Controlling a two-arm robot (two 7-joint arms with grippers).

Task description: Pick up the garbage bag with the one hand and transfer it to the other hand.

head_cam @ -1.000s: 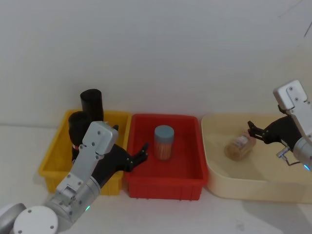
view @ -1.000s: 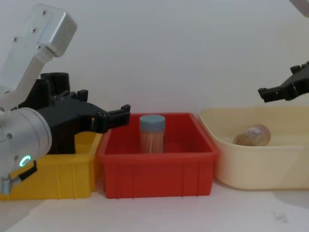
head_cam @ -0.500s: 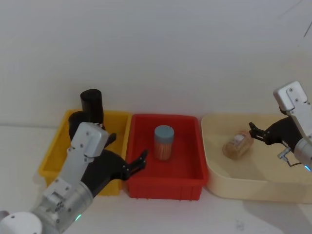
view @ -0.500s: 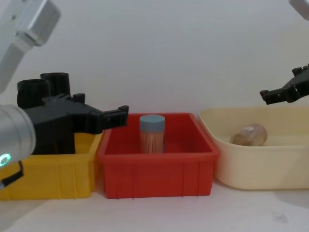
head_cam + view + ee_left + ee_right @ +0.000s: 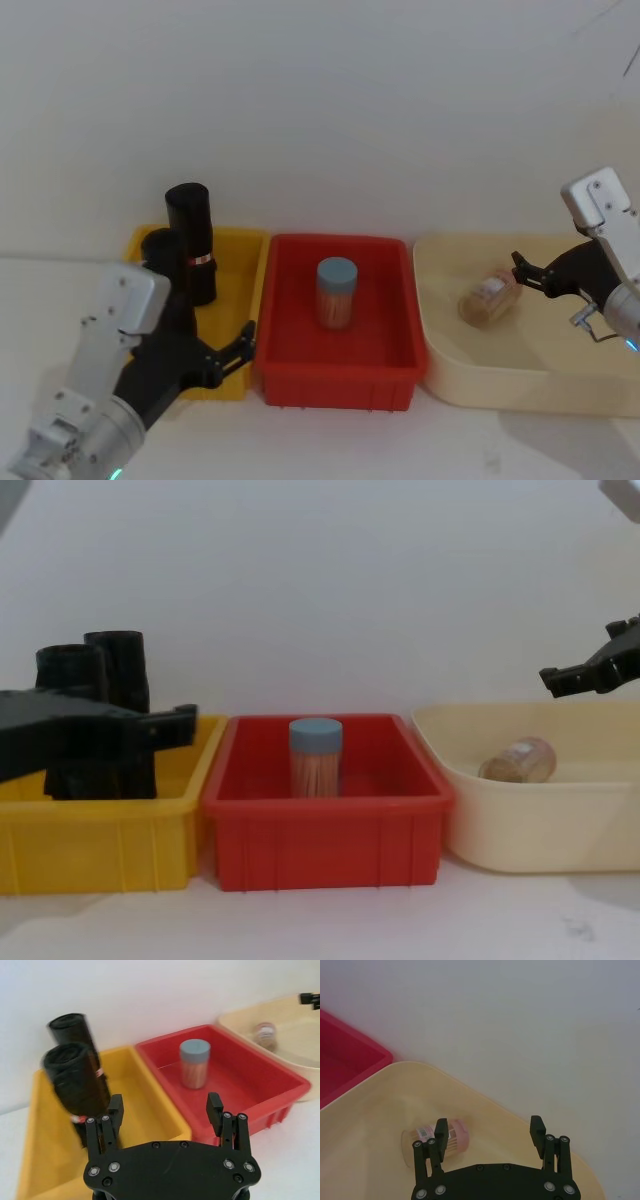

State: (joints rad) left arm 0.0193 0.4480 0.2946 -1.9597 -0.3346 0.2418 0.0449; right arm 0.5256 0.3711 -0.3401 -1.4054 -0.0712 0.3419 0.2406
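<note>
Here, the bag (image 5: 189, 238), one of two alike black rolls, stands upright in the yellow bin (image 5: 236, 238) at left, just beside the second roll (image 5: 157, 250). The left tool (image 5: 165, 1105) hangs at the bin's near right corner, fingers spread wide and empty, apart from both rolls. The right tool (image 5: 488, 1125), likewise wide and empty, hovers over the cream tub (image 5: 520, 385) at right, near a bottle (image 5: 487, 300) lying in it; a blue-lidded jar (image 5: 336, 292) stands in the red bin (image 5: 340, 385) between.
</note>
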